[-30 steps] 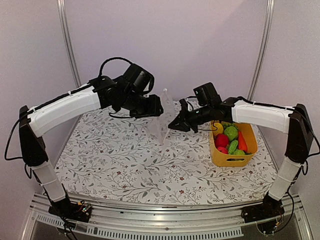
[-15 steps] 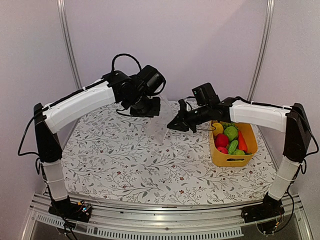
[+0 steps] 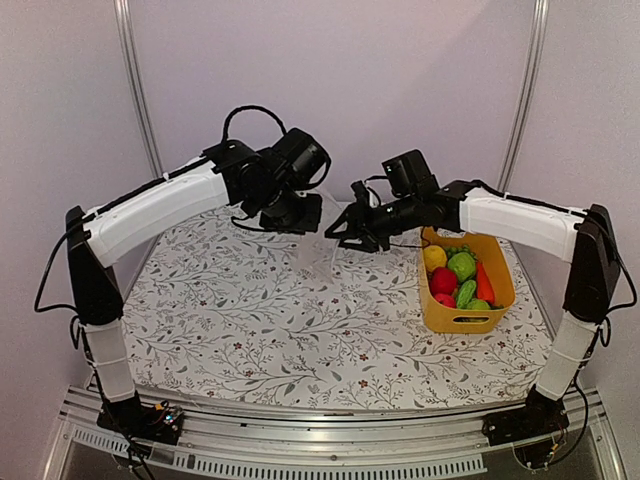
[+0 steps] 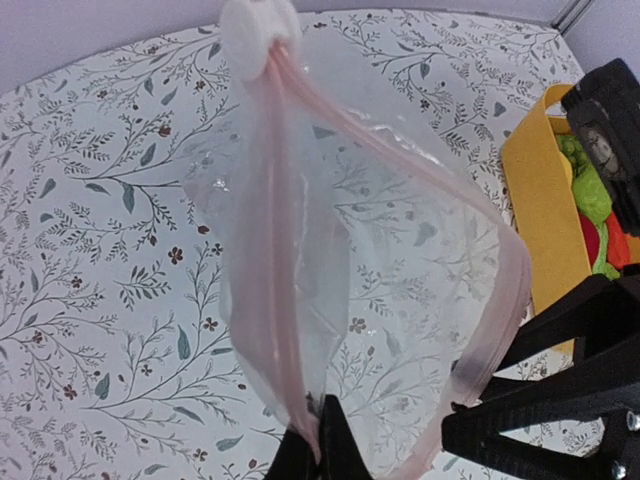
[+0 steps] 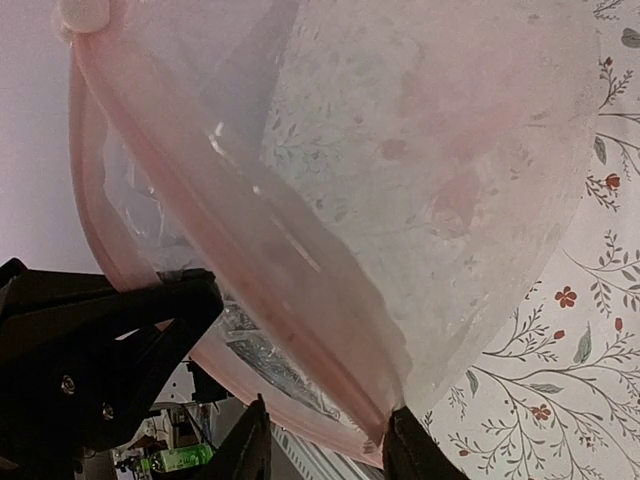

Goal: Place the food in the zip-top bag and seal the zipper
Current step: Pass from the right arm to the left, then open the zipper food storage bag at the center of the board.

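Note:
The clear zip-top bag [image 3: 322, 255] hangs over the table between both arms, its mouth spread. My left gripper [image 3: 303, 215] is shut on the bag's rim, pinching the pinkish zipper strip [image 4: 275, 250] between its fingers [image 4: 340, 455]. My right gripper [image 3: 345, 228] is open. The bag's other rim [image 5: 300, 330] runs between its spread fingers [image 5: 410, 450], close to the right one. A white slider [image 4: 258, 30] sits at the far end of the zipper. The food [image 3: 460, 275], red, green, yellow and orange toys, lies in the yellow basket [image 3: 450, 322].
The basket stands at the right on the flowered tablecloth [image 3: 250, 320], just in front of my right forearm. Grey walls and metal posts [image 3: 135, 90] enclose the back. In the left wrist view the right gripper's black fingers [image 4: 540, 415] reach in beside the bag.
My left gripper has shut on the bag's rim. My right gripper has just opened off the other rim and lifted slightly.

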Controlling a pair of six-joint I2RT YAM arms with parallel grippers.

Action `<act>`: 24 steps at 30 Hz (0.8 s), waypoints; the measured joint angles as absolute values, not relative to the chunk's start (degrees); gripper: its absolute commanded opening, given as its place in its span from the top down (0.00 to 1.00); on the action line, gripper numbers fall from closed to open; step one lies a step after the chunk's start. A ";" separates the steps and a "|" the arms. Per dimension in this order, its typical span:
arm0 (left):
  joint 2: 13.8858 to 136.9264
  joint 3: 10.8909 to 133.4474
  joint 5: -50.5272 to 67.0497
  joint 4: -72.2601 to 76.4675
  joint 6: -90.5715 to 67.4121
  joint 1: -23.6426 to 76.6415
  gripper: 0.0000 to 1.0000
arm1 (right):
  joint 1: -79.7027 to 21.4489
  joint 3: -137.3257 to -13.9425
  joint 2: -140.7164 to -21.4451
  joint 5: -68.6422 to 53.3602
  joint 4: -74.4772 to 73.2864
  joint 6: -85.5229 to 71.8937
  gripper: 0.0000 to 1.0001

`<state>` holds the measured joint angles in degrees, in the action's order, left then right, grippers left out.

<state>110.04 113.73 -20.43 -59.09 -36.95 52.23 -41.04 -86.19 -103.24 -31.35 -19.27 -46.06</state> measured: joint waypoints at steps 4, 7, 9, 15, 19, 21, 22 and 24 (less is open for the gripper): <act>108.64 113.73 -19.25 -58.13 -34.04 52.21 1.00 | -41.08 -90.78 -103.13 -27.59 -24.91 -42.37 0.56; 107.26 113.73 -18.06 -57.43 -32.71 52.21 1.00 | -41.10 -95.50 -103.15 -24.16 -29.58 -39.44 0.56; 106.72 113.73 -17.26 -57.01 -32.36 52.21 1.00 | -41.17 -98.72 -103.26 -21.93 -31.94 -37.60 0.55; 106.56 113.73 -15.16 -56.14 -31.57 52.21 1.00 | -41.50 -105.38 -105.97 -15.53 -37.08 -33.69 0.53; 106.56 113.73 -14.15 -56.01 -31.05 52.21 1.00 | -42.13 -106.34 -108.47 -11.86 -40.16 -31.27 0.61; 106.56 113.75 -13.98 -56.01 -30.76 52.21 1.00 | -42.63 -107.37 -109.78 -10.20 -42.15 -29.74 0.94; 106.56 113.78 -13.98 -56.05 -30.63 52.21 1.00 | -42.87 -107.96 -110.39 -9.47 -42.94 -29.30 1.00; 106.59 113.95 -14.17 -56.16 -30.57 52.21 0.92 | -43.24 -108.38 -110.87 -8.82 -43.66 -28.51 1.00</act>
<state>106.59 113.95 -14.17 -56.16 -30.57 52.21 -43.24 -108.38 -110.87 -8.82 -43.66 -28.51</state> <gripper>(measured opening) 0.005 0.065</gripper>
